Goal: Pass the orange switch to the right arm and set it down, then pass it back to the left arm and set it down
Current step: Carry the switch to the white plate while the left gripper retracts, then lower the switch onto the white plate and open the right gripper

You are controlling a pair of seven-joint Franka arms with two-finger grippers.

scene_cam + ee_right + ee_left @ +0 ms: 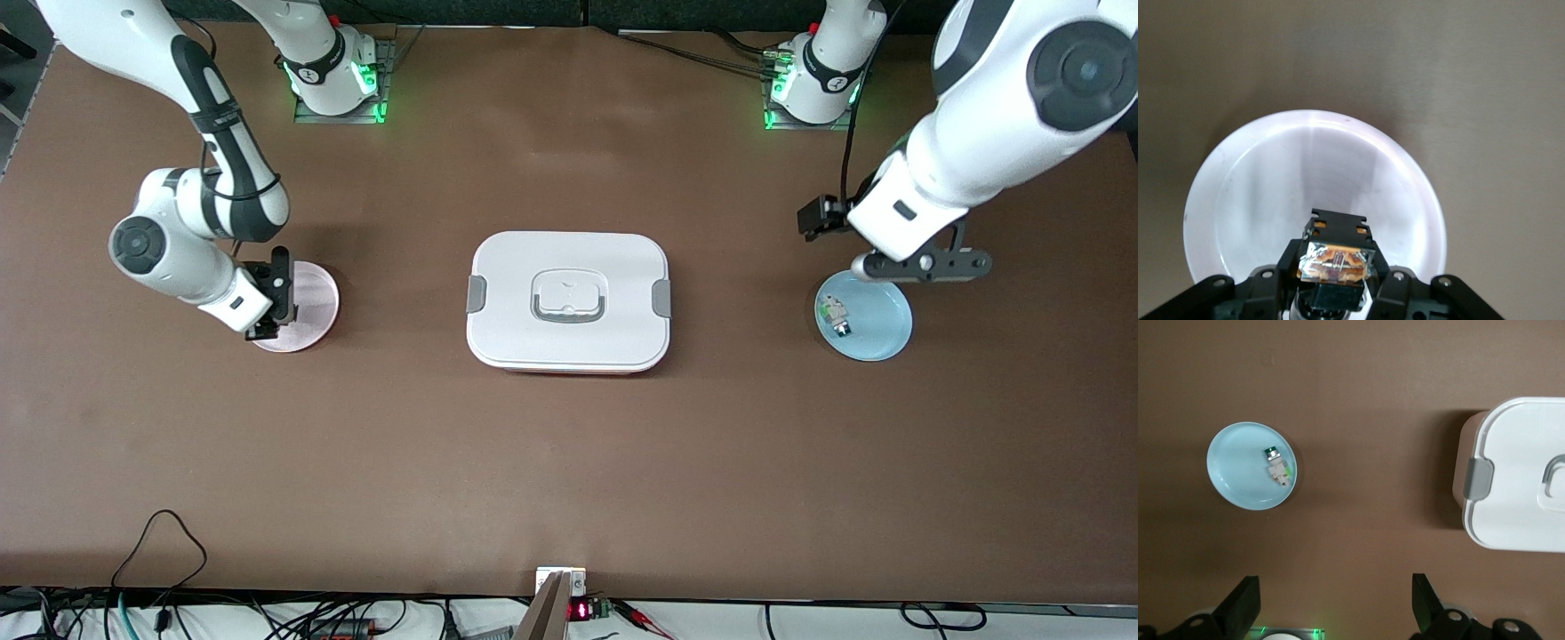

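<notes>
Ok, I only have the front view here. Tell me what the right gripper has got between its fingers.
Observer: The right wrist view shows the right gripper shut on the orange switch, over the pink plate.
Operator: Now check the left gripper.
Observer: In the left wrist view the left gripper is open, with nothing between its fingers.
Operator: Describe the part in the blue plate.
Observer: It is a small green-and-white component, lying near the rim of the blue plate on the side toward the box.
</notes>
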